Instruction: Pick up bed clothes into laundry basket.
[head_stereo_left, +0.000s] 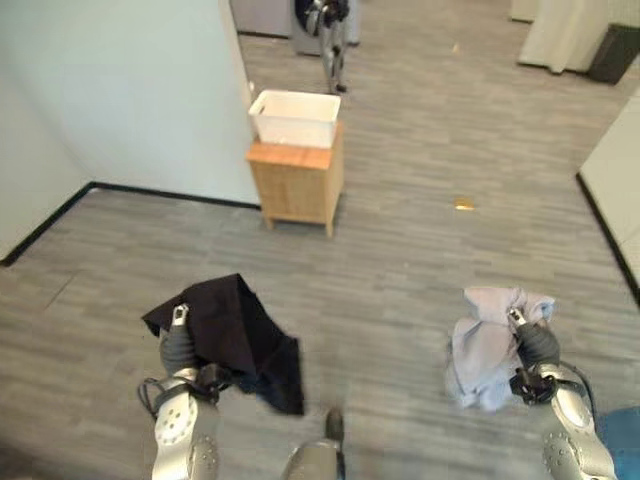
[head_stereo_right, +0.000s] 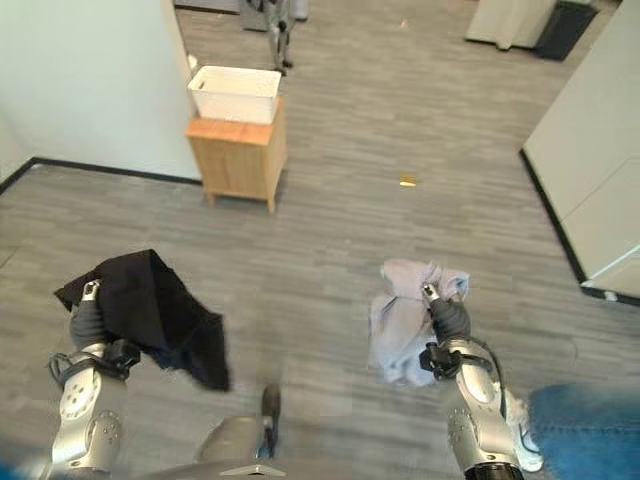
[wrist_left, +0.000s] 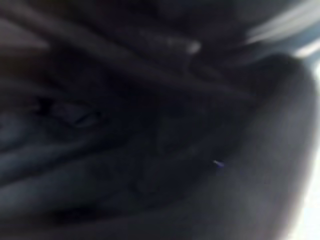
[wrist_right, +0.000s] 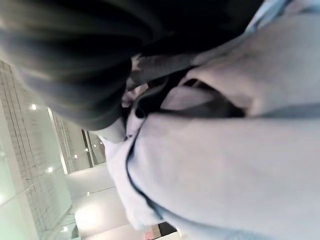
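1. Wooden cabinet (head_stereo_left: 297, 185): stands against the white wall; white laundry basket (head_stereo_left: 294, 116) sits on top, well apart from both hands.
2. Black garment (head_stereo_left: 232, 335): hangs off the floor, draped over left hand (head_stereo_left: 177, 345); fingers closed on it.
3. Pale grey garment (head_stereo_left: 487, 345): bunched over right hand (head_stereo_left: 535, 345); fingers hidden.

I see matt black cloth (head_stereo_left: 235, 330), soft pale-grey cloth (head_stereo_left: 485, 345), a white plastic basket (head_stereo_left: 295, 117), a wooden cabinet (head_stereo_left: 297, 185), wood-grain floor (head_stereo_left: 420, 250).
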